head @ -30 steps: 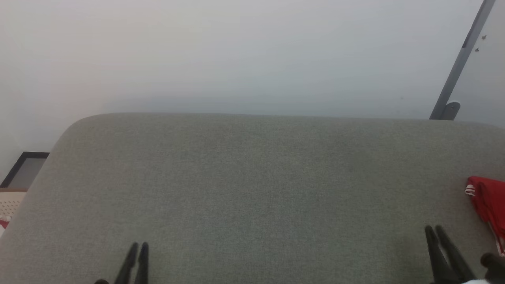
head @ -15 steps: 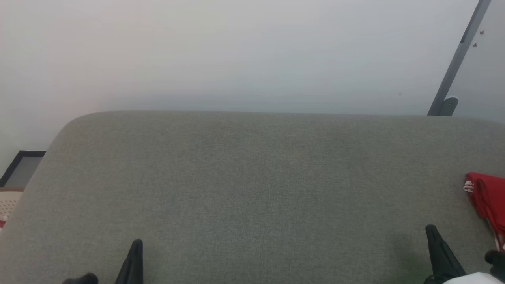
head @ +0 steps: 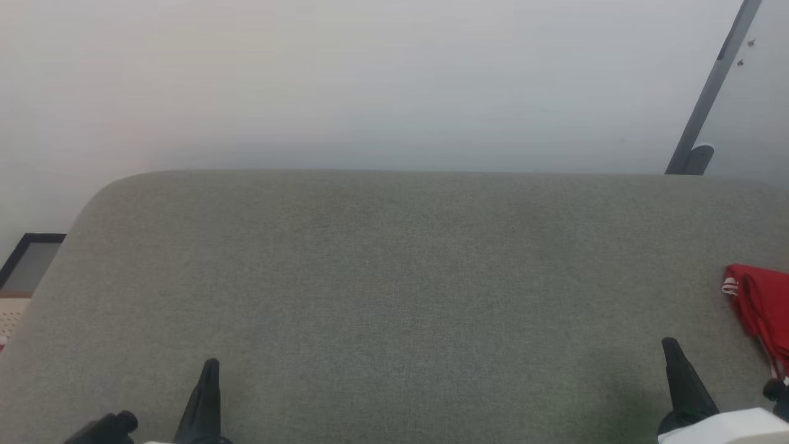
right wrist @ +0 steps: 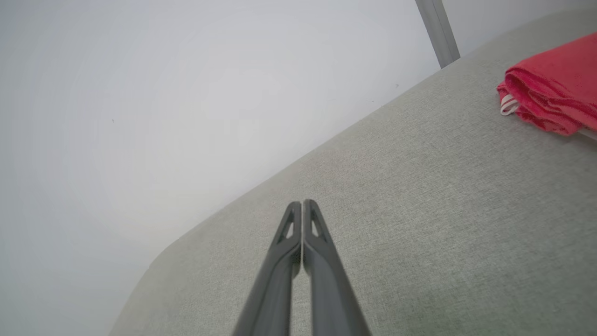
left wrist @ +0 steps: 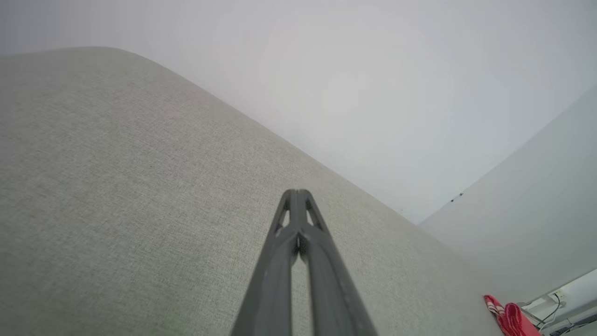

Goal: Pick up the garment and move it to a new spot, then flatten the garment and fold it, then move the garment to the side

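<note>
- A dark-edged frame point(head: 29, 262) stands at the far left, beyond the left corner of the desk and lower than its top.
- The left pincer point(head: 210, 365) is at the near left, above the grey fabric top. Its two dark fingers are pressed together at the tips with nothing between them, as the left wrist view point(left wrist: 297, 193) shows.
- The desk point(head: 394, 271) is covered in grey woven fabric and has rounded far corners. A plain pale wall point(head: 370, 80) rises behind it.
- The right pincer point(head: 669, 344) is at the near right, also over bare fabric. It is closed and empty, tips meeting, as the right wrist view point(right wrist: 302, 204) shows. A pale forearm part shows at the bottom edge beside it.
- A grey pole point(head: 709, 98) leans along the wall behind the far right edge.
- The garment point(head: 761, 305) lies folded at the right edge of the desk, to the right of the right pincer and a little farther away, apart from both pincers. It is red cloth in folds with a bit of white striped trim at its left end, and the picture edge partly cuts it off. The right wrist view point(right wrist: 555, 91) shows it as a folded stack resting on the fabric.
</note>
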